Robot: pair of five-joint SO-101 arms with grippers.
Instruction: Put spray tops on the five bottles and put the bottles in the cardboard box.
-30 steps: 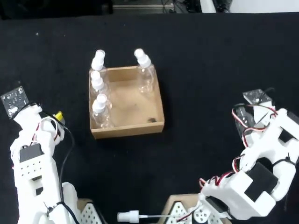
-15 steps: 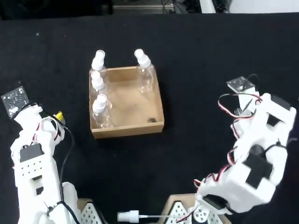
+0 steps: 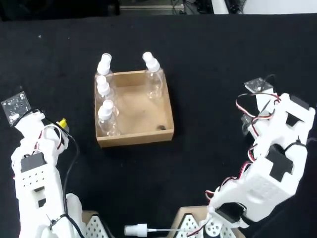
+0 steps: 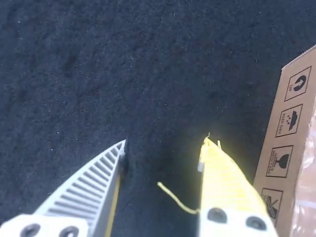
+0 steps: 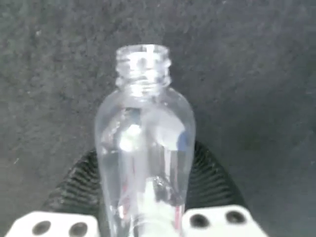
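While the right hand (image 5: 145, 170) clamps the capless bottle (image 5: 144, 128) at three o'clock on the table (image 3: 208, 59), the last spray top (image 3: 136, 229) lies at six o'clock, tube pointing toward three, nearer the left hand (image 4: 164, 143), which sits with fingers apart at nine.

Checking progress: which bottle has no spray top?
The bottle held in the right gripper: its threaded neck is bare, while the four bottles in the cardboard box wear white tops.

Table cover (image 3: 213, 54): black cloth, matt, finely napped. Cardboard box (image 3: 136, 137): brown paperboard, matt, printed outer wall. Bottle (image 5: 145, 133): clear plastic, glossy, smooth, threaded neck. Spray tops (image 3: 104, 63): white plastic. Left gripper (image 4: 165, 143): one grey ribbed plastic finger, one yellow, smooth.
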